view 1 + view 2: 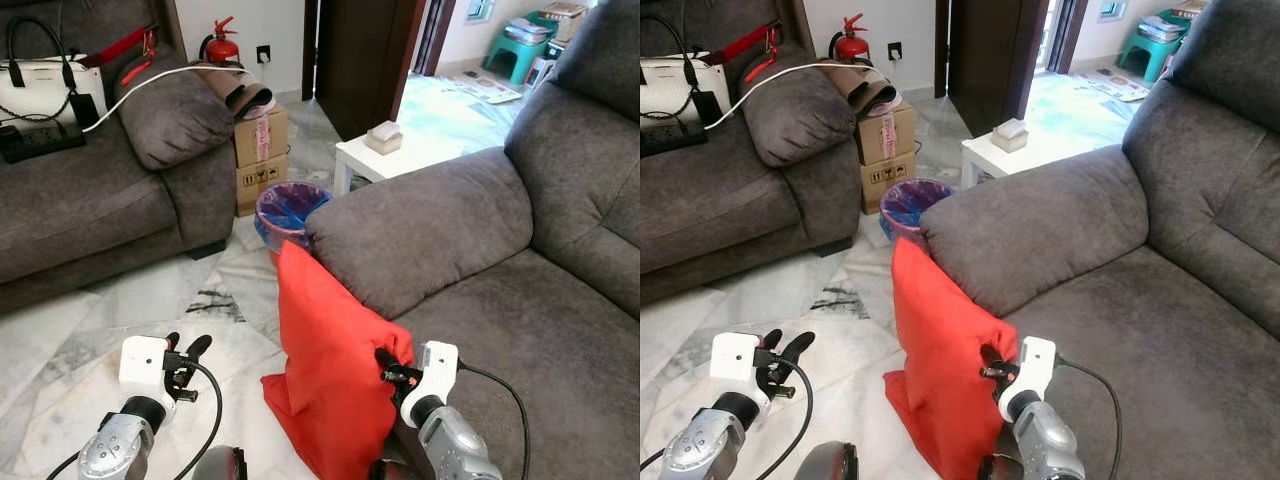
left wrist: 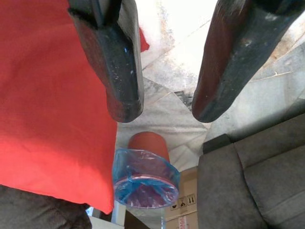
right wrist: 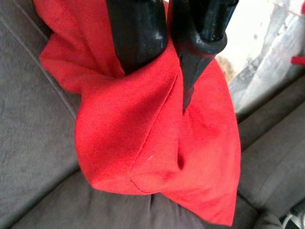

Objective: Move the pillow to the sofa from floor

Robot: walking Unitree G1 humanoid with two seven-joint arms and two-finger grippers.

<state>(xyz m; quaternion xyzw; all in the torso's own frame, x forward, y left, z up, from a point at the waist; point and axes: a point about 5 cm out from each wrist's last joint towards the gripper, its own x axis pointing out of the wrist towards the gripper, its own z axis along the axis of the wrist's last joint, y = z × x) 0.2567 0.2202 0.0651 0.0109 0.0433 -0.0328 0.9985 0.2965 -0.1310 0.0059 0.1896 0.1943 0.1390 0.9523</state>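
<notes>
Bare marble floor (image 1: 120,310) opens across the lower left of the frame, giving passing room. At centre, a red pillow (image 1: 325,370) leans against the grey sofa (image 1: 520,300) arm, blocking the gap beside it. Just behind, a lined bin (image 1: 290,212) and stacked cardboard boxes (image 1: 262,155) crowd the upper-centre passage. The sofa seat at lower right lies open.

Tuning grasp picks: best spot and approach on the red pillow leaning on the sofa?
Probably the upper corner of the red pillow nearest the sofa seat, approached from the seat side. It stands on edge against the armrest, so its slack corner bunches into a fold; the right gripper already pinches there.
</notes>
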